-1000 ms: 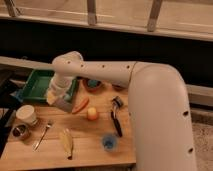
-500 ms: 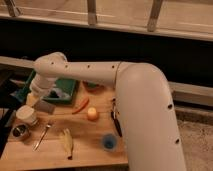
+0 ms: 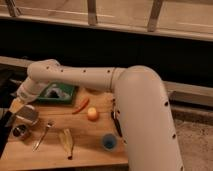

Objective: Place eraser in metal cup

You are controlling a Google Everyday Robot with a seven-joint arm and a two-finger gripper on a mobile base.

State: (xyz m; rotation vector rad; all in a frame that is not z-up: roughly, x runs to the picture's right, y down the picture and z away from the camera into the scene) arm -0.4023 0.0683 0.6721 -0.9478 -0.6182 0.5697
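One thick white arm [image 3: 90, 80] reaches in from the right and stretches leftward over the back of the wooden tabletop [image 3: 90, 152]. It then bends down at the far left. The claw [image 3: 25, 106] hangs at that end, high over the left edge of the tabletop, in front of and to the left of a green tray [image 3: 65, 95]. I cannot tell whether the claw is wide, narrow or holding something.

At the claw's end is a pale grey, tilted blocky shape [image 3: 28, 116]. It is a grey part of the hand, in front of a white cup, and the eraser shows nowhere on the tabletop. The metal cup [image 3: 20, 132] stands upright just in front of and slightly left of that grey shape, near the front-left corner, with its inside dark.

A thin metal spoon-like utensil [image 3: 43, 136] lies slanted just right of the metal cup, and a pale yellow, banana-like piece [image 3: 67, 142] lies beside that. Further right, a small red-orange pepper [image 3: 81, 105] lies at an angle near the tray's right end, with a round orange-yellow fruit [image 3: 92, 114] just beside it. A small blue cup [image 3: 109, 142] stands near the front edge. A black-handled tool [image 3: 116, 123] lies close against the arm's broad lower part.
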